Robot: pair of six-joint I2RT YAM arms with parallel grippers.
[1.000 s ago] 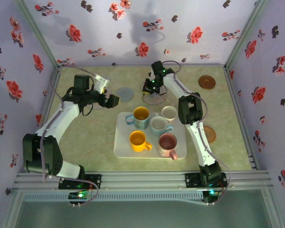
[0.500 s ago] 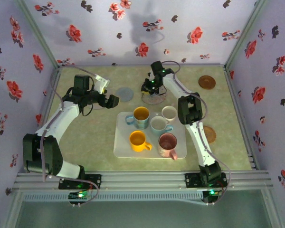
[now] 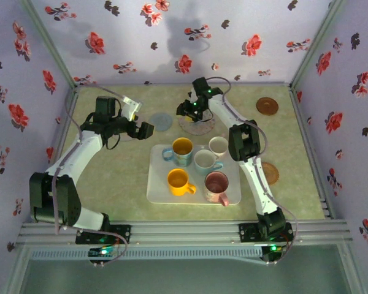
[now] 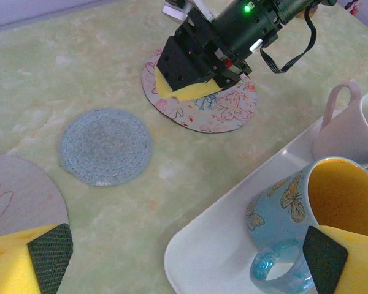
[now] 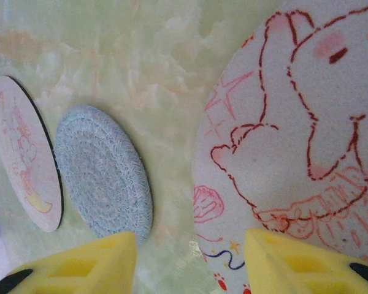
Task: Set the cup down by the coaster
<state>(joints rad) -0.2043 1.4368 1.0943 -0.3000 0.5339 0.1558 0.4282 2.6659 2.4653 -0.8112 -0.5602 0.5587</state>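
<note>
Entry: my right gripper (image 3: 188,111), jaws parted and empty over the printed coaster (image 3: 200,126); my left gripper (image 3: 145,130), wide and empty; cups (image 3: 183,149) on tray (image 3: 156,190) at six o'clock; hazard, low fingertip snagging and shifting coaster.

Woven coaster (image 4: 105,154) pale blue; printed coaster (image 5: 306,122) white, red drawings; mug (image 4: 271,215) blue, butterflies, yellow inside.

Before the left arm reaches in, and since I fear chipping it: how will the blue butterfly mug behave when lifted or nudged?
Probably rigid and fairly heavy: the blue butterfly mug looks like glazed ceramic, so it is likely slippery to grip. Upright on the white tray, it should slide rather than tip, though the neighbouring white mug stands close.
</note>
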